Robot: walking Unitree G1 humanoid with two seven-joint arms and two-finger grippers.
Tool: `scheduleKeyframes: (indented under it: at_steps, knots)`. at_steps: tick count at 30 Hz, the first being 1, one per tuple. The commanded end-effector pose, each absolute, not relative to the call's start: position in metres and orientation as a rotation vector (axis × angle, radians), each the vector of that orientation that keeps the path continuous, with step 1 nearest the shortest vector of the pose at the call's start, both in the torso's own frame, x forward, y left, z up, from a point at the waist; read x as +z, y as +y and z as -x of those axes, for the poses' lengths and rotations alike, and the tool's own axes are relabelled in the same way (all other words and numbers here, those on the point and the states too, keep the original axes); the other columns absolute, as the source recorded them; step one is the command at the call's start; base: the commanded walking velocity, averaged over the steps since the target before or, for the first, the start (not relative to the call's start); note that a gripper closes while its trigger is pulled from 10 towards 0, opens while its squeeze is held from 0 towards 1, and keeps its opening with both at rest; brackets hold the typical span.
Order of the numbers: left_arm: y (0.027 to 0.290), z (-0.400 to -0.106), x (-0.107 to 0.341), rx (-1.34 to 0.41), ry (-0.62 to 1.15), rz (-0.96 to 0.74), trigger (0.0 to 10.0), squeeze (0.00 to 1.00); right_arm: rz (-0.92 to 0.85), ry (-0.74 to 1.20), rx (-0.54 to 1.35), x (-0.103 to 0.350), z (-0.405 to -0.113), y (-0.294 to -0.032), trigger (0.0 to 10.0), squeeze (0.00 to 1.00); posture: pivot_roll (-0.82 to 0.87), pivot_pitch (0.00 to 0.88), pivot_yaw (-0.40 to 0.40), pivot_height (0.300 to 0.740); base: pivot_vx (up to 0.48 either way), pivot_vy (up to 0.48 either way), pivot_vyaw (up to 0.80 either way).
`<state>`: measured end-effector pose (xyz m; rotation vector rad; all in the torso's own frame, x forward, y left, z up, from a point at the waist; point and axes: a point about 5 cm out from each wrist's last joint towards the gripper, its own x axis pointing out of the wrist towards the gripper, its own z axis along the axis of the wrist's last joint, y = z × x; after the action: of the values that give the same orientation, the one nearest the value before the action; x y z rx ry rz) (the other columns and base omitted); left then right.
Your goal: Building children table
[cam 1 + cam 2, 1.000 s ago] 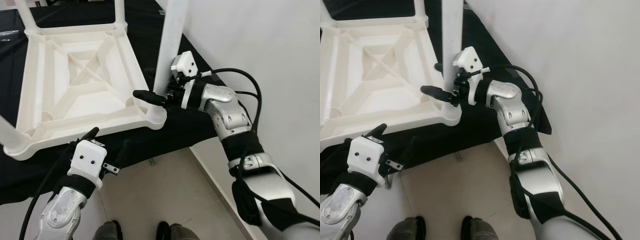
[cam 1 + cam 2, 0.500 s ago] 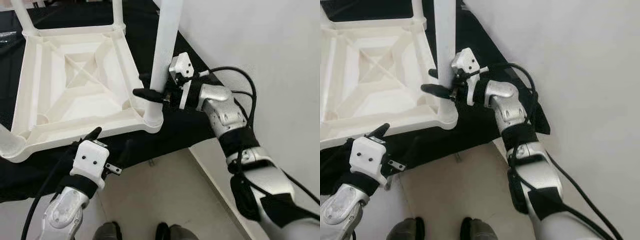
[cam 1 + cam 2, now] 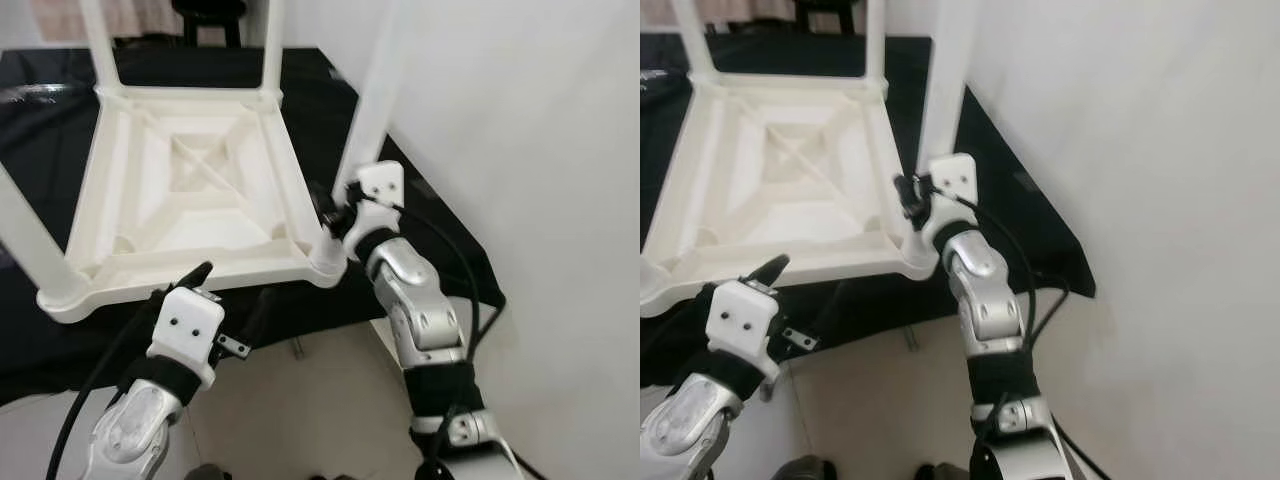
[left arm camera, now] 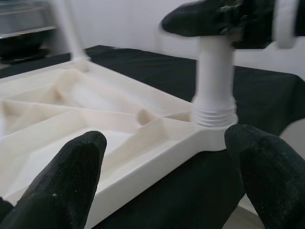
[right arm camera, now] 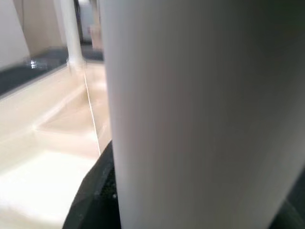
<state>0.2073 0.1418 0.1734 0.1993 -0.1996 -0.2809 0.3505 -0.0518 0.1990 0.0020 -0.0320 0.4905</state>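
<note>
White tabletop (image 3: 190, 195) lies upside down on the black-covered desk (image 3: 440, 235), near its right front corner. Right gripper (image 3: 335, 212) fingers clamp the corner leg (image 3: 372, 110) above its threaded socket: likely seating step. Next: twist it tight. Left gripper (image 3: 225, 290) fingers spread, empty, by front edge.

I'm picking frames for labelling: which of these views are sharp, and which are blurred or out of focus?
Left eye view: sharp on the upturned table. Left wrist view: left claw fairly crisp, the right claw at the table leg motion-smeared. Right wrist view: the leg, very close, is out of focus.
</note>
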Motion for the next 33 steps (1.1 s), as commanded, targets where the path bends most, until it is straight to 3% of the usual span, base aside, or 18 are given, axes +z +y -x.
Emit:
scheduleKeyframes:
  at_steps: [1, 2, 7, 8, 9, 11, 15, 21, 22, 31, 33]
  knots:
    - [0.139, -0.208, 0.17, -0.292, -0.192, -0.18, 10.0, 0.0, -0.022, 0.068, 0.532, 0.182, -0.355, -0.046, 10.0, 1.0, 0.2, 0.193, -0.129, 0.74, 0.0, 0.0, 0.0]
    - [0.137, -0.208, 0.171, -0.295, -0.197, -0.176, 10.0, 0.0, -0.022, -0.019, 0.602, 0.202, -0.362, -0.045, 10.0, 1.0, 0.2, 0.191, -0.129, 0.74, 0.0, 0.0, 0.0]
    - [0.136, -0.209, 0.171, -0.297, -0.199, -0.175, 10.0, 0.0, -0.021, -0.039, 0.629, 0.207, -0.362, -0.044, 10.0, 1.0, 0.2, 0.19, -0.13, 0.74, 0.0, 0.0, 0.0]
    - [0.135, -0.209, 0.171, -0.303, -0.199, -0.172, 10.0, 0.0, 0.002, -0.08, 0.745, 0.215, -0.361, -0.045, 10.0, 0.0, 0.2, 0.186, -0.128, 0.74, 0.0, 0.0, 0.0]
    - [0.135, -0.209, 0.171, -0.303, -0.199, -0.172, 10.0, 0.0, 0.002, -0.08, 0.745, 0.215, -0.361, -0.045, 10.0, 0.0, 0.2, 0.186, -0.128, 0.74, 0.0, 0.0, 0.0]
    - [0.133, -0.209, 0.17, -0.324, -0.194, -0.168, 10.0, 0.0, 0.085, -0.111, 0.997, 0.225, -0.358, -0.049, 10.0, 0.0, 0.2, 0.187, -0.128, 0.74, 0.0, 0.0, 0.0]
    - [0.131, -0.208, 0.169, -0.337, -0.19, -0.166, 10.0, 0.0, 0.186, -0.107, 1.154, 0.227, -0.36, -0.056, 10.0, 0.0, 0.21, 0.186, -0.131, 0.74, 0.0, 0.0, 0.0]
    - [0.131, -0.208, 0.17, -0.338, -0.194, -0.166, 10.0, 0.0, 0.245, -0.082, 1.198, 0.227, -0.365, -0.061, 9.9, 0.0, 0.21, 0.185, -0.134, 0.74, 0.0, 0.0, 0.0]
    - [0.131, -0.209, 0.171, -0.335, -0.197, -0.167, 10.0, 0.0, 0.251, -0.075, 1.203, 0.228, -0.368, -0.061, 0.0, 0.0, 0.22, 0.178, -0.135, 0.74, 0.0, 0.0, 0.0]
    - [0.131, -0.21, 0.171, -0.338, -0.203, -0.171, 10.0, 0.0, 0.244, -0.059, 1.207, 0.223, -0.374, -0.066, 0.0, 0.0, 0.21, 0.181, -0.136, 0.74, 0.0, 0.0, 0.0]
    - [0.13, -0.209, 0.17, -0.339, -0.2, -0.166, 10.0, 0.0, 0.213, -0.037, 1.036, 0.212, -0.377, -0.072, 0.0, 0.0, 0.19, 0.187, -0.141, 0.74, 0.0, 0.0, 0.0]
